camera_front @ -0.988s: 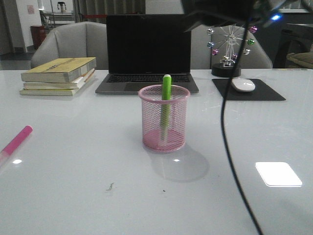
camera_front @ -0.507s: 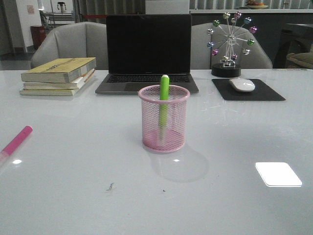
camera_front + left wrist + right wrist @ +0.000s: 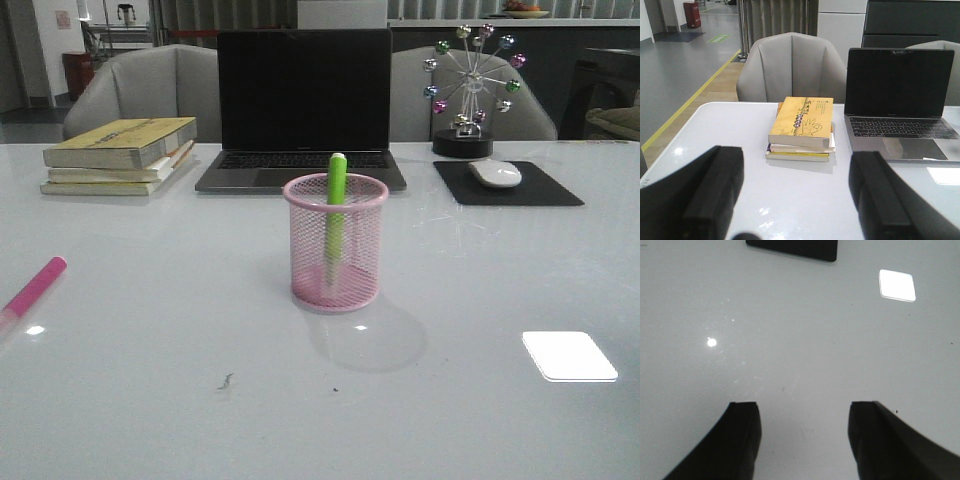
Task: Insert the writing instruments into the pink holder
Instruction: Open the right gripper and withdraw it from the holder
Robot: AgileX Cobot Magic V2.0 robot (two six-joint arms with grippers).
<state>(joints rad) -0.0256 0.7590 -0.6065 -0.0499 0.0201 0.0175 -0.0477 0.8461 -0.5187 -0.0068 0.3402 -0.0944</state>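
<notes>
The pink holder (image 3: pixel 335 243) stands in the middle of the table in the front view. A green marker (image 3: pixel 336 200) stands inside it, its tip poking above the rim. The magenta marker (image 3: pixel 32 288) lies flat near the table's left edge. Neither arm shows in the front view. My left gripper (image 3: pixel 795 155) is open over bare table, facing the books, with nothing between its fingers. My right gripper (image 3: pixel 804 410) is open above bare white table and holds nothing. Neither wrist view shows the holder or the markers.
A stack of books (image 3: pixel 122 153) sits at the back left, a laptop (image 3: pixel 303 110) behind the holder, and a mouse (image 3: pixel 497 173) on a black pad (image 3: pixel 508 184) at the back right, by a ferris-wheel ornament (image 3: pixel 468 90).
One second ago the right arm and its cable hung to the right of the holder at the top right of the front view. It has since drawn out of that view. The green marker stays in the holder.
</notes>
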